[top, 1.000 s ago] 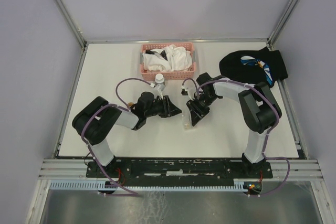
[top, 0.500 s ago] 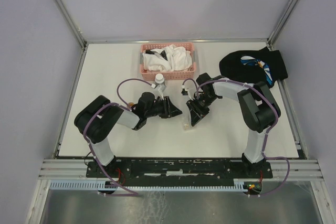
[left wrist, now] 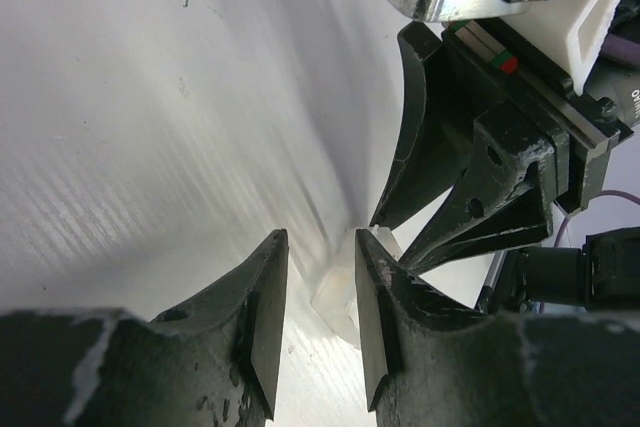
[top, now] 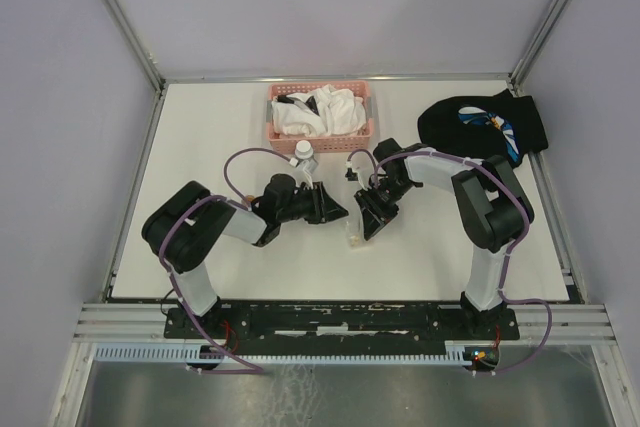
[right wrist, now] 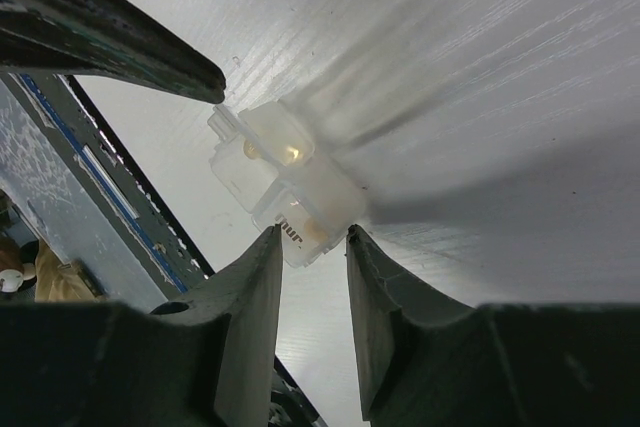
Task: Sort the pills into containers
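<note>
The container, a small clear plastic box [top: 354, 238] with lidded compartments, lies on the white table between my two grippers. In the right wrist view the container [right wrist: 285, 182] shows yellowish pills inside, and its near end sits right at the tips of my right gripper [right wrist: 311, 234], whose jaws stand slightly apart around that end. My right gripper [top: 364, 223] points down-left at it. My left gripper [top: 338, 213] is open; in its wrist view the container [left wrist: 338, 292] lies just beyond the left gripper [left wrist: 320, 239], untouched. A white-capped pill bottle [top: 303, 155] stands behind the left gripper.
A pink mesh basket [top: 367, 125] with white cloths stands at the back centre. A black mitten with a blue and white pattern [top: 484, 125] lies at the back right. The two grippers' fingers are almost touching over the container.
My left gripper has crept a little to the right toward the container. My right gripper has barely shifted. The container has stayed in place.
</note>
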{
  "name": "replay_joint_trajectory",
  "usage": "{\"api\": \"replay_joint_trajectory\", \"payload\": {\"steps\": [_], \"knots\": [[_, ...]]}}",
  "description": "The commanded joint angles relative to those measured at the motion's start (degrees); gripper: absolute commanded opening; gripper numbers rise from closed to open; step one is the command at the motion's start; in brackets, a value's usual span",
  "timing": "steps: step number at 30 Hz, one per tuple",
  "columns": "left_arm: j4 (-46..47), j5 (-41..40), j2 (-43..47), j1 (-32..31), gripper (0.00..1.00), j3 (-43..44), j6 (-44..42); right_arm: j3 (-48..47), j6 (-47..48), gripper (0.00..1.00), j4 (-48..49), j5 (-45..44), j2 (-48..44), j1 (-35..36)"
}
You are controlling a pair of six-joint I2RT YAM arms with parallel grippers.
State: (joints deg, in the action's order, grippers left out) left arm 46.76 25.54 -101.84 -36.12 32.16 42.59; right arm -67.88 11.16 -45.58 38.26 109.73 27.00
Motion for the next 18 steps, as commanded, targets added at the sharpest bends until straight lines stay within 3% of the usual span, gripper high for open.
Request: {"api": "replay_joint_trajectory", "payload": {"steps": [1, 8, 11, 18], "knots": [[1.02, -1.14, -0.64, -0.18, 0.39, 2.32, -2.25, -2.01, -0.35, 0.38, 0.97, -2.37, 0.83, 0.27], [-1.80, -4.13, 0.00, -0.18, 0.38, 2.47, -2.77, -2.21, -0.44, 0.38, 0.84, -2.32, 0.91, 0.28], [-1.72, -4.44, -0.18, -0.18, 0.33, 2.38, -2.77, -2.29, -0.37, 0.38, 0.70, -2.31, 1.03, 0.25], [1.49, -0.29, -2.01, -0.27, 0.31, 3.09, -1.77, -2.52, -0.34, 0.38, 0.58, -2.21, 1.01, 0.29]]}}
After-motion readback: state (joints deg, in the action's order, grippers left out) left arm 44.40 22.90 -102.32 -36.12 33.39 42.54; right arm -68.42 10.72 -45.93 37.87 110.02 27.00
